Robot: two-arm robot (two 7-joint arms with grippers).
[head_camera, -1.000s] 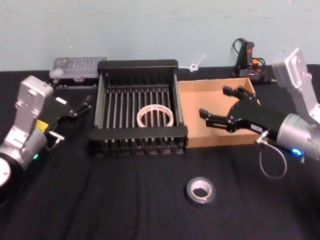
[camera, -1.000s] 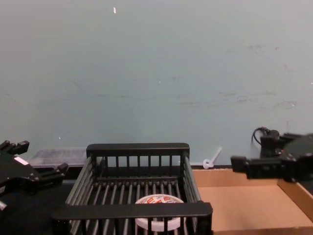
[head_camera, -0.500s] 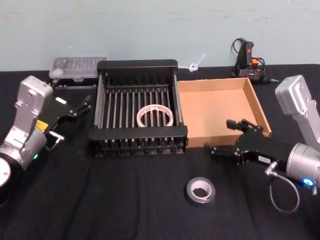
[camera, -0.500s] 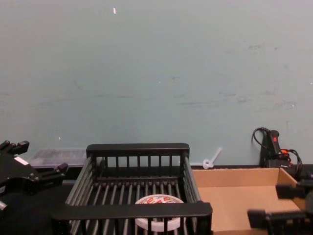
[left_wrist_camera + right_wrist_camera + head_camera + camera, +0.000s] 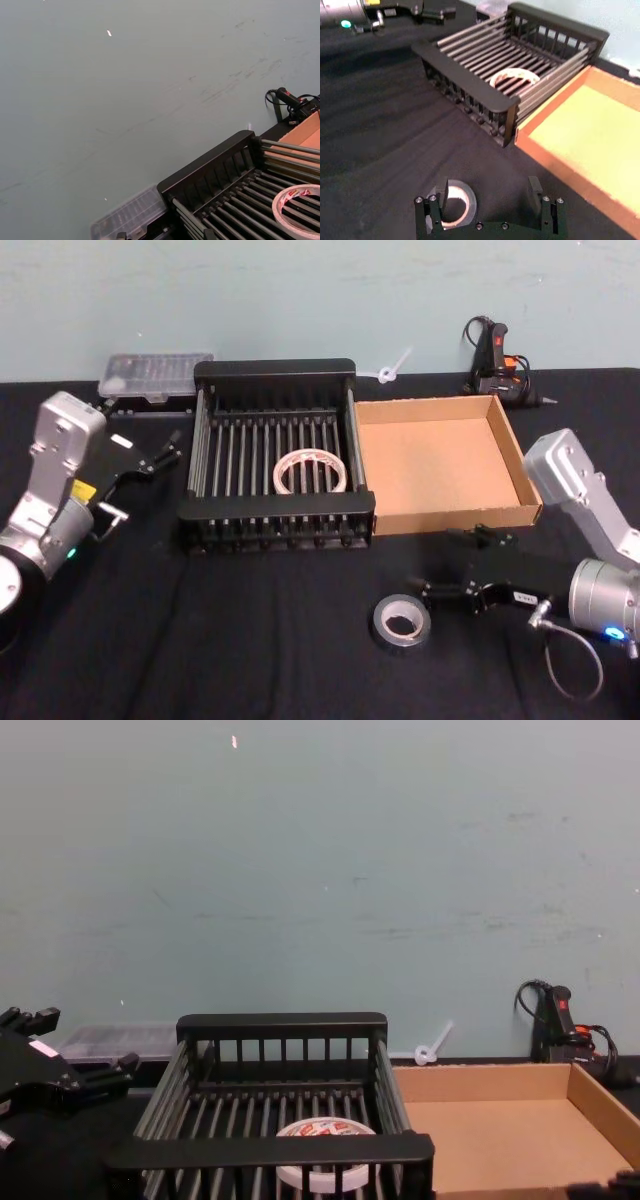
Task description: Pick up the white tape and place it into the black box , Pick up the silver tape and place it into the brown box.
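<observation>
In the head view the wide, thin ring of white tape with a red-and-white printed core [image 5: 311,471] lies flat on the barred floor of the black slatted plastic crate [image 5: 275,371], which sits at the upper centre of the frame. The chest view shows the same ring [image 5: 326,1166] low behind the crate's thick front rim [image 5: 270,1151] at the bottom centre. Touching the crate's right side is the shallow brown cardboard box [image 5: 521,454], with nothing on its flat floor.

The small thick roll of dark grey-silver duct tape [image 5: 402,621] lies flat on the black tablecloth [image 5: 250,640] in the lower centre of the head view, below the cardboard box and apart from it. The right gripper [image 5: 458,565] sits just to the right of the roll, low over the cloth, its black fingers spread apart and holding nothing. In the right wrist view the gripper [image 5: 488,195] fills the bottom centre, and the roll [image 5: 454,204] sits at one finger (partly behind it), not centred in the gap; whether that finger touches the roll cannot be told.

The left gripper [image 5: 156,455] hangs at the left of the head view, beside the crate's left wall and clear of it, its two slim fingers parted and empty. It also shows at the lower left of the chest view [image 5: 75,1065].

A clear plastic organiser case [image 5: 156,375] lies at the upper left behind the crate, and a black glue gun with an orange trigger [image 5: 497,358] stands at the upper right by the pale green wall.
</observation>
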